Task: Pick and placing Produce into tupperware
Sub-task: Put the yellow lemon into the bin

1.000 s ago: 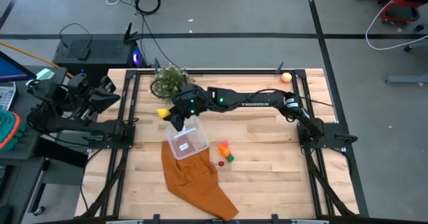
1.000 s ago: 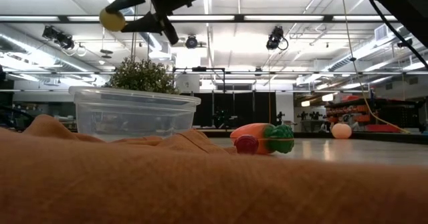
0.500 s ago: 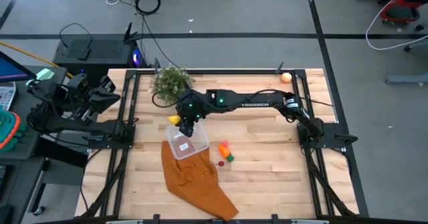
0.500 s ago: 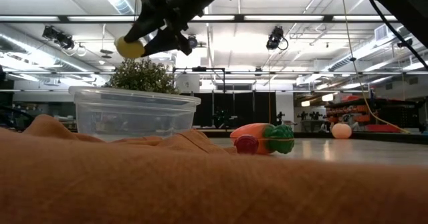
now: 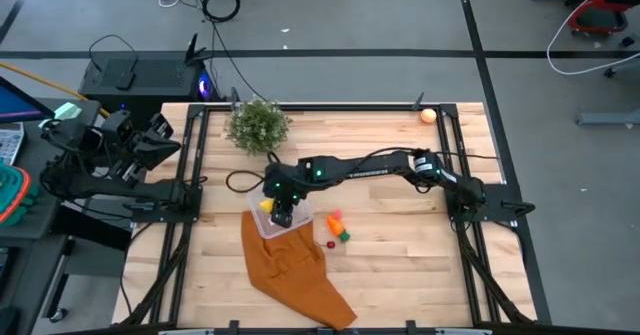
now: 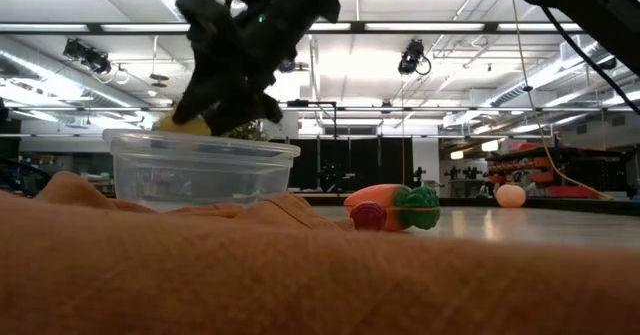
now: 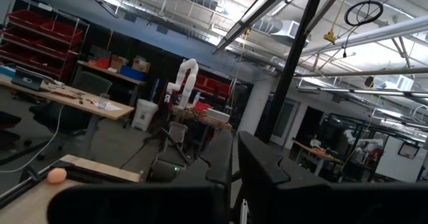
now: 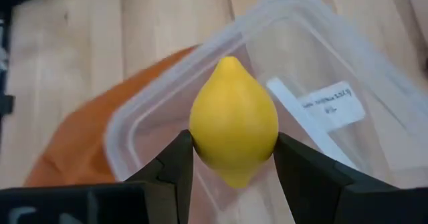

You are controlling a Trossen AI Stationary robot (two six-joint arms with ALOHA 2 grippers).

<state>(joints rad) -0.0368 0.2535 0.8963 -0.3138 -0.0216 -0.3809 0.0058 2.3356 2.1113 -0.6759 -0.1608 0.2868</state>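
Note:
My right gripper [image 5: 277, 211] reaches across from the table's right and hangs over the tupperware [image 8: 294, 10], shut on the yellow lemon [image 8: 234, 122]. The tupperware is a clear box with a white label [image 8: 329, 103] and stands on the rust-orange cloth [image 5: 295, 270]. In the low view the lemon [image 6: 182, 127] is level with the box's rim [image 6: 200, 143]. The orange carrot with its green tip [image 5: 339, 223] and a small red piece [image 5: 330, 244] lie on the table just right of the box. The orange ball [image 5: 428, 116] sits near the far right corner. My left gripper [image 7: 235, 167] waits, shut, off the table's left side. My right gripper pinches the lemon across its middle [image 8: 200, 140] between the two fingers [image 8: 175, 158], one on each flank. The fingers come from above, pointing down. The lemon is lifted clear, its pointed end [image 8: 229, 62] showing past the fingertips, over the inside of the tupperware.
A bushy green potted plant [image 5: 258, 125] stands on the far side of the box, near the table's far left. The cloth spreads from under the box toward the near edge. Bare wood lies on the table's right half [image 5: 400, 235].
My right gripper has carried the lemon from beside the plant toward the near edge and down. It stood high above the box a second ago. Now the lemon is at the box's rim. The box, carrot and cloth have stayed put.

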